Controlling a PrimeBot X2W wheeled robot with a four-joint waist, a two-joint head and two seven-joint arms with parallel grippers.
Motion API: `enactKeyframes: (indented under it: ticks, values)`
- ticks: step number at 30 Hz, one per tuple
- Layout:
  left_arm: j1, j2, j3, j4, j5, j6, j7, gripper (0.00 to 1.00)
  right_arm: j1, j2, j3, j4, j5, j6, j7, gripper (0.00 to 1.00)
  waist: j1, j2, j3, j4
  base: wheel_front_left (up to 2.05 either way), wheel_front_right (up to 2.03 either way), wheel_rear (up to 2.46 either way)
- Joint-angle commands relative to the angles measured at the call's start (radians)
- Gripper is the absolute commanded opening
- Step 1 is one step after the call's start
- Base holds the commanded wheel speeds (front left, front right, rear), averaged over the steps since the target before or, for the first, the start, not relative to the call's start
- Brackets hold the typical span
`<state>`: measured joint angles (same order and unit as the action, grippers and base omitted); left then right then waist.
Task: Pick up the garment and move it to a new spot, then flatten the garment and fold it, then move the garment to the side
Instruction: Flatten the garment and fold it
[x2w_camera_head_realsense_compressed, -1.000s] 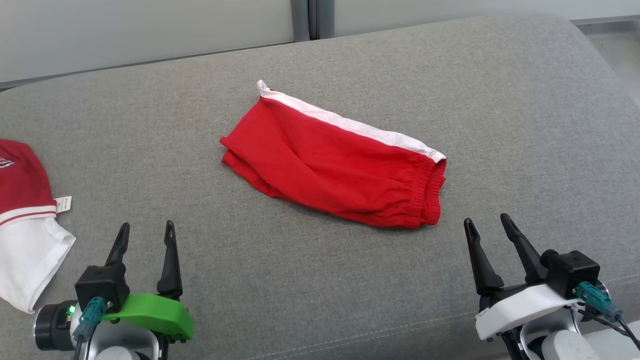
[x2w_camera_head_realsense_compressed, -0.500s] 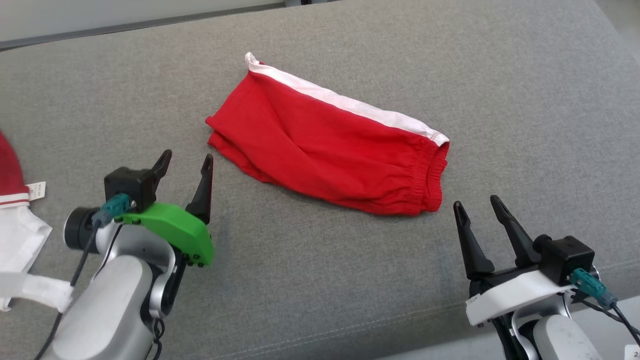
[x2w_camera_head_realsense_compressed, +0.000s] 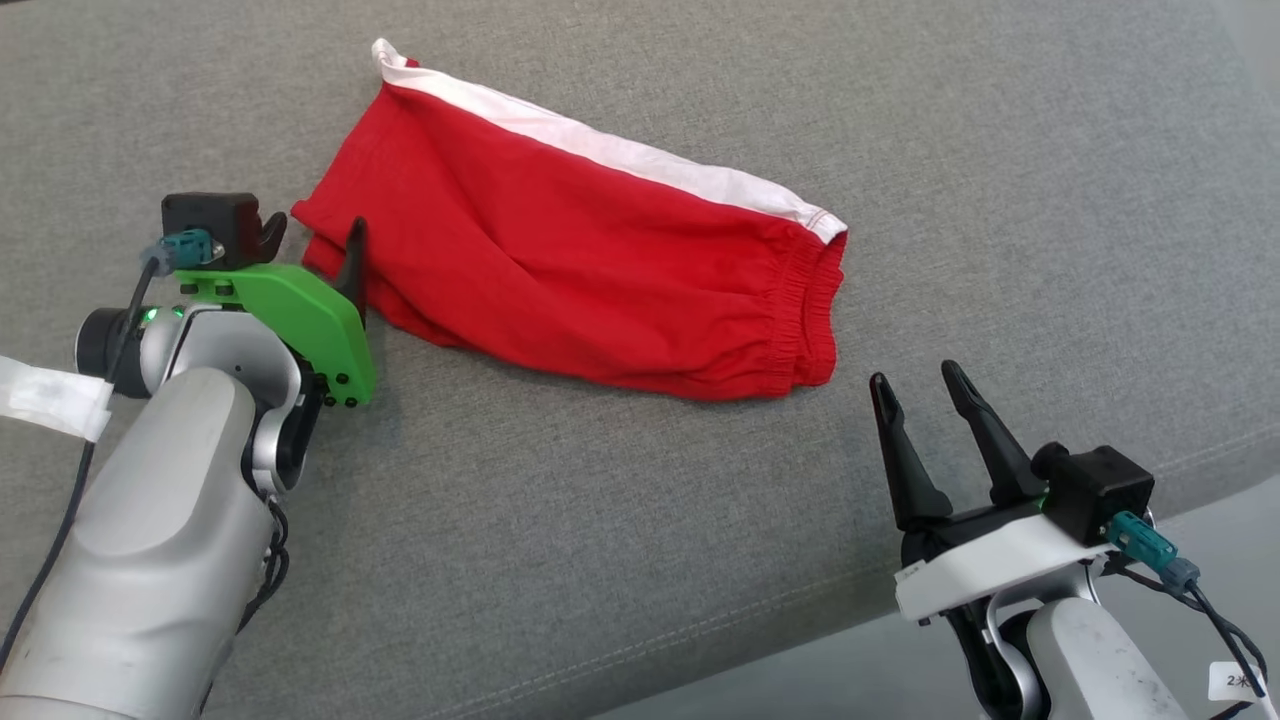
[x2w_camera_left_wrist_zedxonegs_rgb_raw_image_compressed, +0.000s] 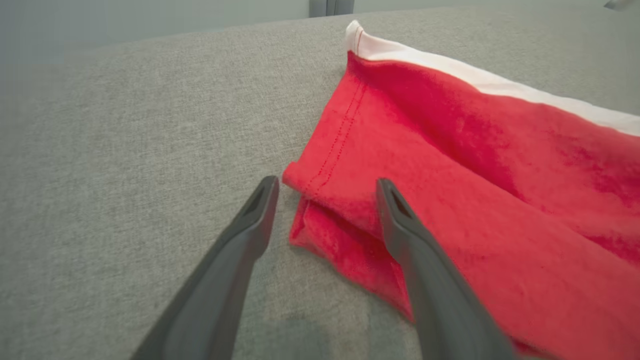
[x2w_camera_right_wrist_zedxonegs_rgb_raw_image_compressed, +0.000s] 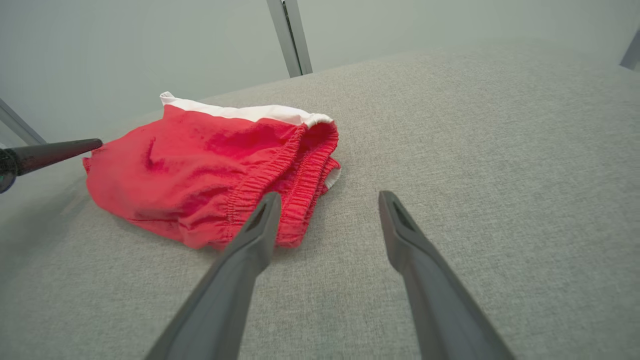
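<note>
Spread wide and gripping nothing at the left gripper (x2w_camera_head_realsense_compressed: 313, 232) (x2w_camera_left_wrist_zedxonegs_rgb_raw_image_compressed: 327, 184), down low over the grey sofa cushion (x2w_camera_head_realsense_compressed: 600, 520). Straddling the hem corner (x2w_camera_left_wrist_zedxonegs_rgb_raw_image_compressed: 305, 186) of the red shorts (x2w_camera_head_realsense_compressed: 600, 270) there: one finger (x2w_camera_left_wrist_zedxonegs_rgb_raw_image_compressed: 420, 260) over red cloth, the other over bare grey upholstery, with the folded corner just ahead of the gap between the tips. Hard to tell whether touching the cloth or just above it. Two layers of hem visible at that corner, stacked, with a line of red stitching (x2w_camera_left_wrist_zedxonegs_rgb_raw_image_compressed: 340, 135) running away from the tips.

Spread just as wide and equally empty at the right gripper (x2w_camera_head_realsense_compressed: 915, 375) (x2w_camera_right_wrist_zedxonegs_rgb_raw_image_compressed: 330, 196), near the cushion's front seam (x2w_camera_head_realsense_compressed: 700, 621), fingers pointing up the cushion. Apart from the shorts, with the gathered elastic waistband (x2w_camera_head_realsense_compressed: 800, 310) ahead and off toward the left gripper's side; bare grey fabric straight ahead of the tips.

Lying flat and folded lengthways between the two, hem end at the left gripper, waistband end nearer the right one. Along the edge farthest from both grippers, a white stripe (x2w_camera_head_realsense_compressed: 620, 155) from hem to waistband. Beyond the shorts in the right wrist view, one dark finger of the left gripper (x2w_camera_right_wrist_zedxonegs_rgb_raw_image_compressed: 55, 152), poised at the far end.
</note>
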<state>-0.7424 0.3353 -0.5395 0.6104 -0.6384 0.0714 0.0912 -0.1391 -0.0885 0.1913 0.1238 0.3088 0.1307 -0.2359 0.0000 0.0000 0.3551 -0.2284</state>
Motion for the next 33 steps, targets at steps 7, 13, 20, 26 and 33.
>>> enactKeyframes:
  ticks: [7,13,20,26,33]
  values:
    - [-0.046,-0.027,0.015,0.126,-0.034,-0.002,0.021,1.00,-0.026,0.005,0.004,0.026,0.019,0.000,-0.021,1.00,0.0000,0.0000,0.038,-0.022,0.00,0.00,0.00]
    - [-0.018,-0.056,0.017,0.172,-0.062,0.003,0.039,0.76,-0.033,0.003,0.003,0.041,0.023,0.000,-0.024,1.00,0.0000,0.0000,0.029,-0.005,0.00,0.00,0.00]
    - [0.035,-0.077,0.025,0.135,-0.093,-0.025,0.001,0.00,-0.021,0.001,-0.012,0.044,0.027,0.000,-0.028,1.00,0.0000,0.0000,0.009,0.018,0.00,0.00,0.00]
    - [0.104,-0.089,0.042,0.064,-0.110,-0.012,-0.074,0.00,-0.007,-0.009,-0.036,0.037,0.029,0.000,-0.029,1.00,0.0000,0.0000,-0.010,0.047,0.00,0.00,0.00]
    - [0.248,-0.087,0.039,-0.105,-0.099,0.046,-0.146,0.00,0.017,-0.026,-0.067,0.024,0.028,0.000,-0.017,1.00,0.0000,0.0000,-0.036,0.096,0.00,0.00,0.00]
